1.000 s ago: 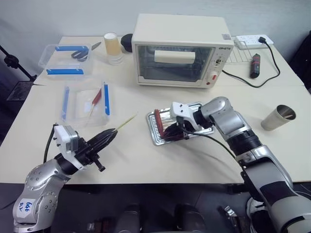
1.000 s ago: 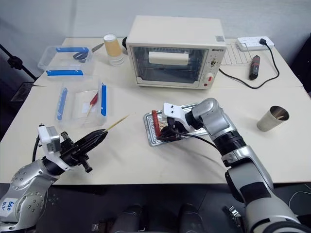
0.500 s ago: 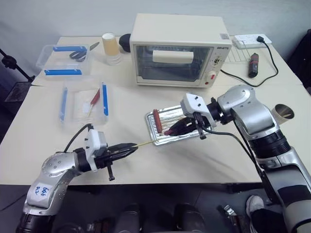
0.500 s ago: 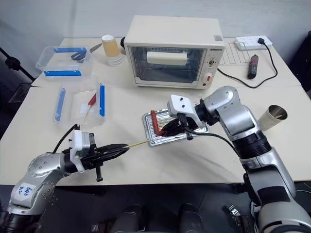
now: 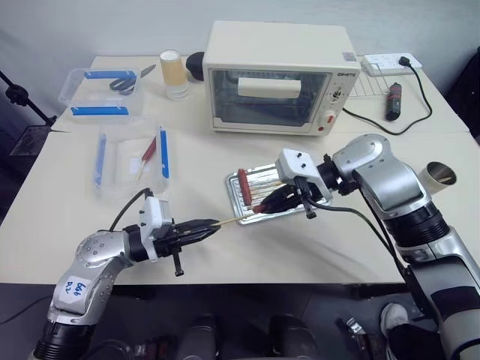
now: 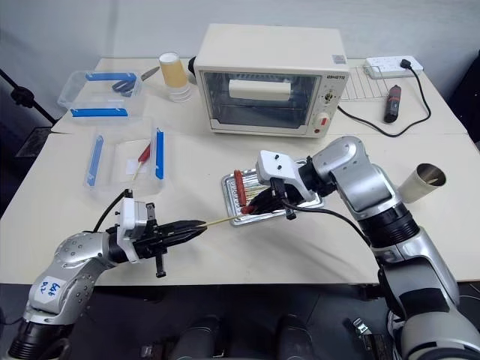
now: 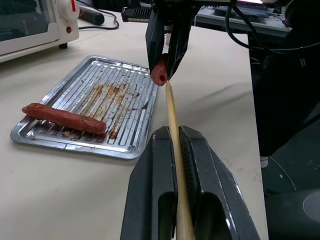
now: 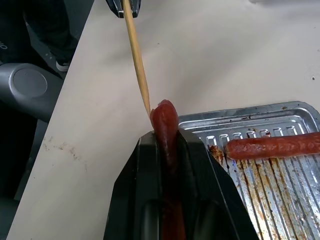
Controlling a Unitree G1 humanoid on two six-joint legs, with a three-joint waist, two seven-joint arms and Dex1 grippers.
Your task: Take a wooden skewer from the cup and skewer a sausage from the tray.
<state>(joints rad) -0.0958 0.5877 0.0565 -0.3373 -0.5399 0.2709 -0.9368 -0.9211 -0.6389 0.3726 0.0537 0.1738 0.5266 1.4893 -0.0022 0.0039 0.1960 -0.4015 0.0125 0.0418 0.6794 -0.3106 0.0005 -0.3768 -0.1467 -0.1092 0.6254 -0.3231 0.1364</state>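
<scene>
Near the worktop's front edge, the left gripper has swung its clamped wooden skewer toward the tray. The right gripper, jaws holding a sausage, has lifted; the skewer tip now meets the sausage's end.

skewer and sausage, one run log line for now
left claw: shut on skewer | right claw: shut on sausage | skewer tip at sausage end

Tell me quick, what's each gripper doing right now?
Left gripper: shut on the thin pale wooden skewer.
Right gripper: shut on a slim reddish-brown sausage.
</scene>
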